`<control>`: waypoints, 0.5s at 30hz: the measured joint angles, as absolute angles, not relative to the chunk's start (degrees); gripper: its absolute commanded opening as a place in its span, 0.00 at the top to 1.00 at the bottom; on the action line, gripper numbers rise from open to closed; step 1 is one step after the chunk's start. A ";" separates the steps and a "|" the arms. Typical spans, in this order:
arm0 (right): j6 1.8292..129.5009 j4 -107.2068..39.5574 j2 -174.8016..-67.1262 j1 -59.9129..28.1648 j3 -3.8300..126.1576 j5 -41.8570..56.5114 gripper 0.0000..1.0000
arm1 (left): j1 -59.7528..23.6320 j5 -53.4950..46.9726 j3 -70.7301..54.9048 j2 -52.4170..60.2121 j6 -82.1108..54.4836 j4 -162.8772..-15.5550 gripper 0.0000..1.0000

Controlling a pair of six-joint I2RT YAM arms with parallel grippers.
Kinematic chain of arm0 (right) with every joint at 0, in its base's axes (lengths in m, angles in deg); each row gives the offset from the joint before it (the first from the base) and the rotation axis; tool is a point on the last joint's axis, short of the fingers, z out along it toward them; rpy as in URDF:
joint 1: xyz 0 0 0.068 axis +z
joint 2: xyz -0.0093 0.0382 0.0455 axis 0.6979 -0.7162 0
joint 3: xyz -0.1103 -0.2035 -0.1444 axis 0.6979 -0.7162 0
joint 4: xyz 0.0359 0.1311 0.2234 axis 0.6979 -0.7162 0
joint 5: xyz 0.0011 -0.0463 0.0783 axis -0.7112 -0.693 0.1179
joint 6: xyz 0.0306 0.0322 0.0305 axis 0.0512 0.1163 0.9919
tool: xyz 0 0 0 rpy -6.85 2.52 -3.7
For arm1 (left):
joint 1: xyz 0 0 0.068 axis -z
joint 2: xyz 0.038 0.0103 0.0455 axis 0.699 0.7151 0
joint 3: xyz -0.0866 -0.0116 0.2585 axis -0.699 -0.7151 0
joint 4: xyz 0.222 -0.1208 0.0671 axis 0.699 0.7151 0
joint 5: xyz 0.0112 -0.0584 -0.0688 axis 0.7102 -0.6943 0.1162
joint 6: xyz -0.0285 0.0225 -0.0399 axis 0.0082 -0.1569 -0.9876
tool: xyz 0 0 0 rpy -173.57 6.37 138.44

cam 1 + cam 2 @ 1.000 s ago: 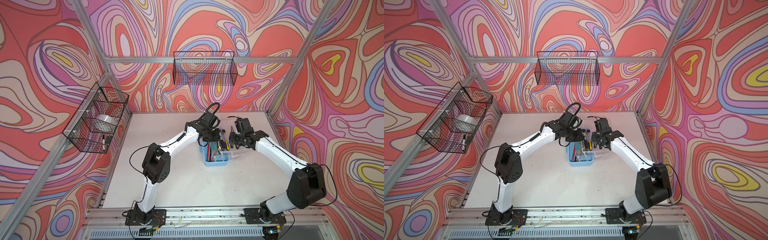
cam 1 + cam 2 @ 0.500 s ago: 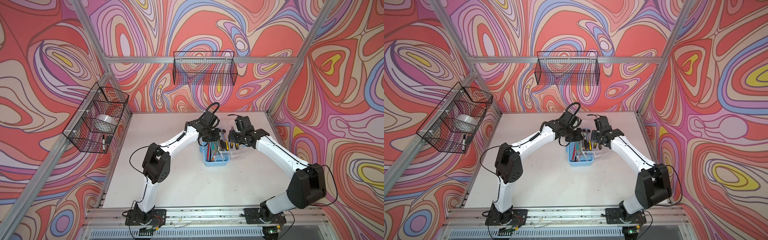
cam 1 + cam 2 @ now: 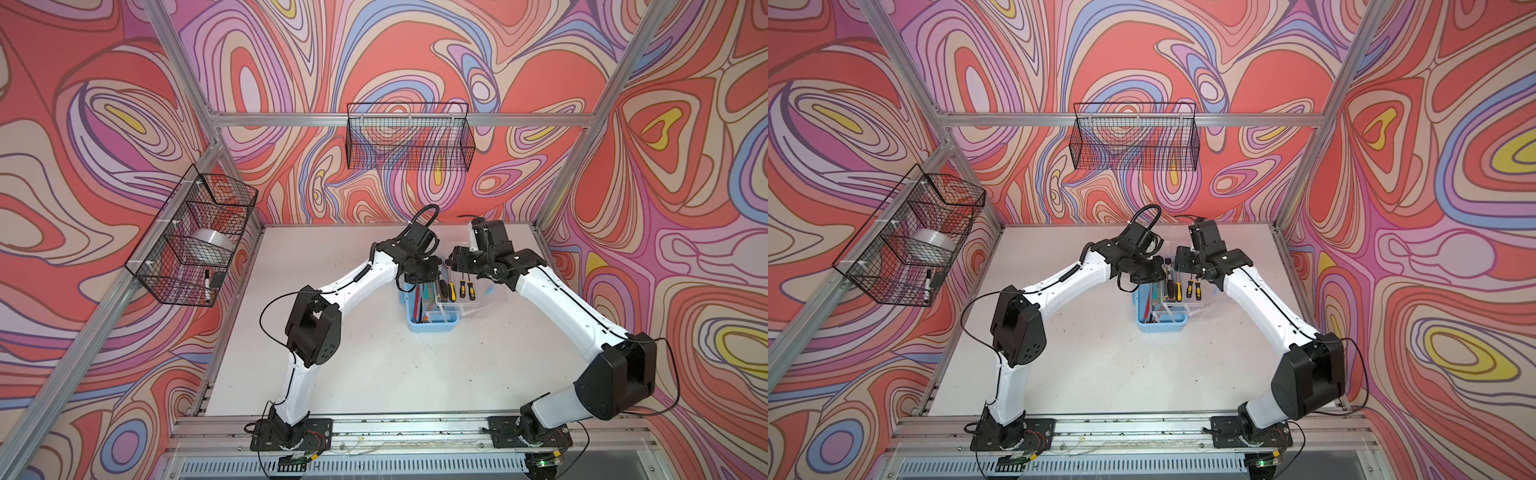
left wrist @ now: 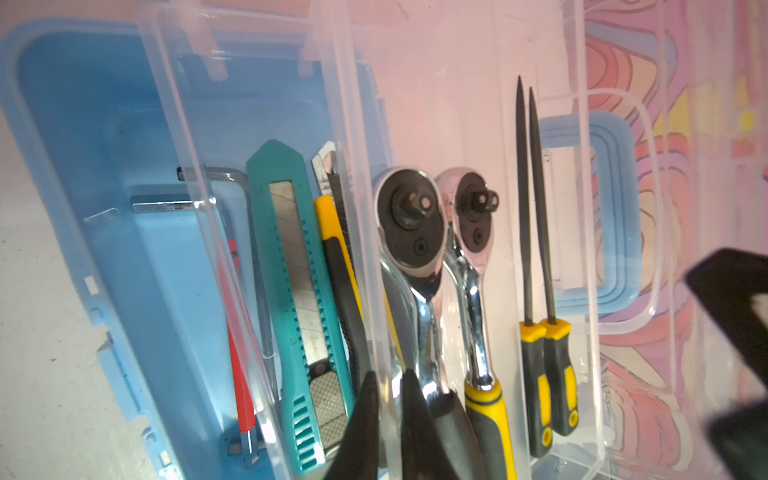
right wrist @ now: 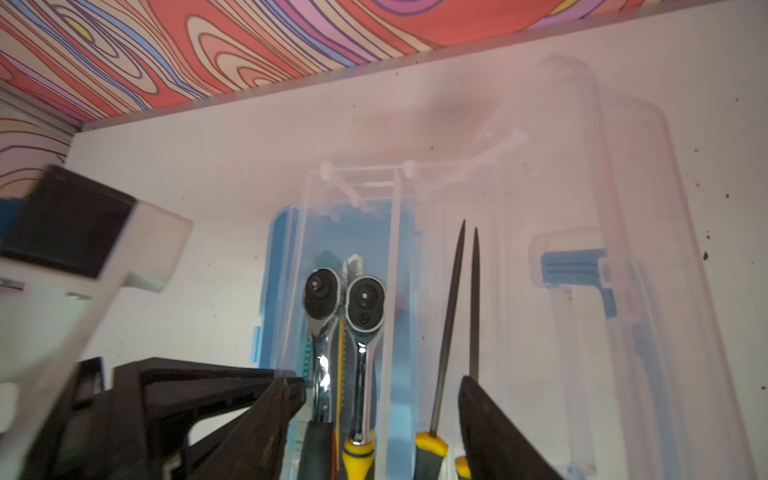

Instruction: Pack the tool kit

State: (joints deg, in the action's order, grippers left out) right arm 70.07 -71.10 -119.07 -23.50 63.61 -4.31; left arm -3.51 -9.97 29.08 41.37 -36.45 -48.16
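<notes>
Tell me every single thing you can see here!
table: one, white, underneath.
case: one, light blue, mid-table.
lid: one, clear, blue handle, right of case.
tray: one, clear, over case's right side.
ratchets: two, silver, in the tray.
pointed tools: two, yellow-black handles, beside ratchets.
cutters: two, teal and yellow-black, in the case.
hex keys: two, silver, in the case.
red tool: one, in the case.
baskets: two, black wire, back and left walls.
tape roll: one, whitish, left basket.
marker: one, black, same basket.
arms: two, white-black, above case.
left fingers: shut on tray wall.
right fingers: open, raised above the tools.
</notes>
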 measured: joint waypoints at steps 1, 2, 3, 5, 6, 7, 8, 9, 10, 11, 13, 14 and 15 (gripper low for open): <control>70.10 -70.92 -118.63 -23.46 63.90 -4.14 0.31 | -3.51 -9.97 29.14 41.43 -36.45 -48.16 0.89; 70.14 -70.79 -118.07 -23.46 64.05 -3.92 0.31 | -3.51 -9.97 29.16 41.43 -36.45 -48.16 0.89; 70.14 -70.68 -117.50 -23.46 64.12 -3.87 0.30 | -3.51 -9.97 29.19 41.43 -36.43 -48.11 0.89; 70.14 -70.62 -116.45 -23.46 64.14 -3.87 0.29 | -3.51 -9.97 29.19 41.43 -36.43 -48.11 0.89; 70.14 -70.66 -115.95 -23.48 64.14 -3.96 0.28 | -3.51 -9.97 29.19 41.45 -36.45 -48.11 0.89; 70.14 -70.68 -115.60 -23.48 64.14 -4.11 0.27 | -3.51 -9.97 29.19 41.45 -36.43 -48.11 0.89; 70.10 -70.73 -115.16 -23.46 64.14 -4.48 0.26 | -3.51 -9.94 29.19 41.45 -36.43 -48.11 0.89; 69.96 -70.86 -114.74 -23.46 64.14 -5.01 0.24 | -3.51 -9.97 29.19 41.48 -36.43 -48.11 0.89; 69.81 -71.06 -114.35 -23.46 64.14 -5.62 0.22 | -3.51 -9.97 29.19 41.48 -36.43 -48.11 0.89; 69.53 -71.36 -113.98 -23.46 64.14 -6.30 0.20 | -3.51 -9.97 29.19 41.48 -36.43 -48.11 0.89; 68.98 -71.82 -113.24 -23.48 64.14 -7.79 0.17 | -3.51 -9.94 29.19 41.48 -36.43 -48.11 0.89; 68.70 -72.00 -112.82 -23.57 64.14 -8.42 0.16 | -3.51 -9.94 29.21 41.48 -36.43 -48.09 0.89; 68.41 -72.10 -112.38 -23.74 64.12 -8.92 0.16 | -3.51 -9.92 29.19 41.48 -36.43 -48.07 0.89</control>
